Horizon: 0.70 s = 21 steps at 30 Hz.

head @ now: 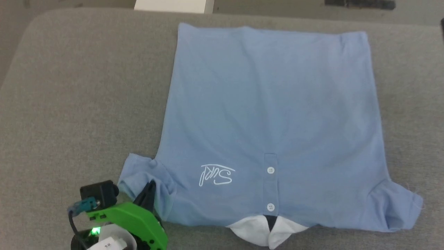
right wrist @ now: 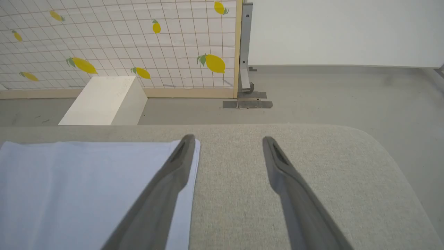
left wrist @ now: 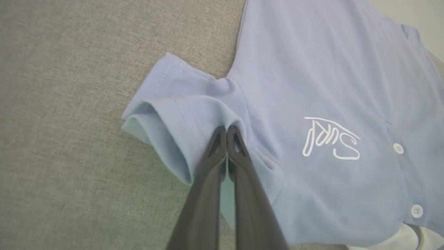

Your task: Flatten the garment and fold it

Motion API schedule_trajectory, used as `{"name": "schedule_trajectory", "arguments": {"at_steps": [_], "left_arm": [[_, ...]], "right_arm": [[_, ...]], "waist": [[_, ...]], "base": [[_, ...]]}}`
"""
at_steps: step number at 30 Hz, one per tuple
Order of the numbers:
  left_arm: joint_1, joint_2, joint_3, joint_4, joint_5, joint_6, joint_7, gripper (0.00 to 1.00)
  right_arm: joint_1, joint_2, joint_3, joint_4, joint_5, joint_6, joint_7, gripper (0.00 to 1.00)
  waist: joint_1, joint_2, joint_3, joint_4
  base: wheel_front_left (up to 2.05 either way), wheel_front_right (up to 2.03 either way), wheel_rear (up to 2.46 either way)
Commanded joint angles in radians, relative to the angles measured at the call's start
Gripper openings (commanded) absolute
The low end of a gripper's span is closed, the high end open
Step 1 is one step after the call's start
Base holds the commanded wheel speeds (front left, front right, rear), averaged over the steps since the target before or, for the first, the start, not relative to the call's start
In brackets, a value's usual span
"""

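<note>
The garment (head: 270, 114), a light blue polo shirt, lies spread face up on a grey padded surface (head: 69, 104), with its white collar (head: 269, 232) nearest me and its hem at the far side. My left gripper (head: 149, 189) sits at the shirt's left sleeve. In the left wrist view its fingertips (left wrist: 227, 133) are pinched shut on a bunched fold of that sleeve (left wrist: 166, 114), next to the white cursive logo (left wrist: 329, 139). My right gripper (right wrist: 227, 139) is open with nothing between its fingers. It hovers by a corner of the garment (right wrist: 86, 187), its left finger (right wrist: 173, 173) over the shirt's edge.
The padded surface (right wrist: 312, 173) ends in a rounded edge beyond the right gripper, with grey floor behind. A white box (right wrist: 104, 100), a lemon-patterned screen (right wrist: 121, 41) and a metal stand (right wrist: 246, 52) stand on that floor. The right sleeve (head: 395, 208) lies slightly crumpled.
</note>
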<state>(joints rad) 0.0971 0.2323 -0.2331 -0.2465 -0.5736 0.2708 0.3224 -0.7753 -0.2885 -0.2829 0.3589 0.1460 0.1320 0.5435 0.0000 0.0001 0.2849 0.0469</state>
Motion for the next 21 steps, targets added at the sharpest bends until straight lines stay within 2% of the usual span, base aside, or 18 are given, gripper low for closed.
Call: {"name": "schedule_trajectory", "arguments": {"at_steps": [1, 4, 10, 15, 20, 21], "left_arm": [[-0.023, -0.006, -0.004, -0.014, 0.015, -0.001, -0.007, 0.0], [-0.041, -0.011, -0.017, -0.042, 0.028, 0.0, -0.011, 0.0], [-0.048, -0.018, -0.034, -0.096, 0.041, 0.008, -0.014, 0.0], [-0.04, -0.022, -0.05, -0.103, 0.035, 0.009, 0.003, 0.0], [-0.038, -0.032, -0.055, -0.103, 0.025, 0.008, -0.003, 0.0], [-0.037, -0.031, -0.053, -0.101, 0.025, 0.009, -0.003, 0.0]], "right_arm": [[-0.047, -0.009, 0.009, 0.027, -0.034, -0.001, 0.021, 1.0], [-0.135, -0.038, 0.043, 0.088, -0.087, -0.001, 0.075, 1.0], [-0.245, -0.067, 0.124, 0.165, -0.119, -0.001, 0.223, 1.0], [-0.271, -0.099, 0.198, 0.203, -0.136, -0.001, 0.306, 1.0], [-0.265, -0.108, 0.233, 0.223, -0.122, -0.001, 0.342, 1.0], [-0.261, -0.109, 0.233, 0.229, -0.115, -0.001, 0.354, 0.96]], "waist": [[0.0, -0.0001, 0.161, 0.064], [0.0, -0.0001, 0.225, 0.089], [0.0, -0.0001, 0.311, 0.119], [0.0, -0.0001, 0.333, 0.13], [0.0, -0.0001, 0.333, 0.134], [0.0, -0.0001, 0.327, 0.133]], "base": [[0.0, 0.0, 0.0], [0.0, 0.0, 0.0], [0.0, 0.0, 0.0], [0.0, 0.0, 0.0], [0.0, 0.0, 0.0], [0.0, 0.0, 0.0]]}}
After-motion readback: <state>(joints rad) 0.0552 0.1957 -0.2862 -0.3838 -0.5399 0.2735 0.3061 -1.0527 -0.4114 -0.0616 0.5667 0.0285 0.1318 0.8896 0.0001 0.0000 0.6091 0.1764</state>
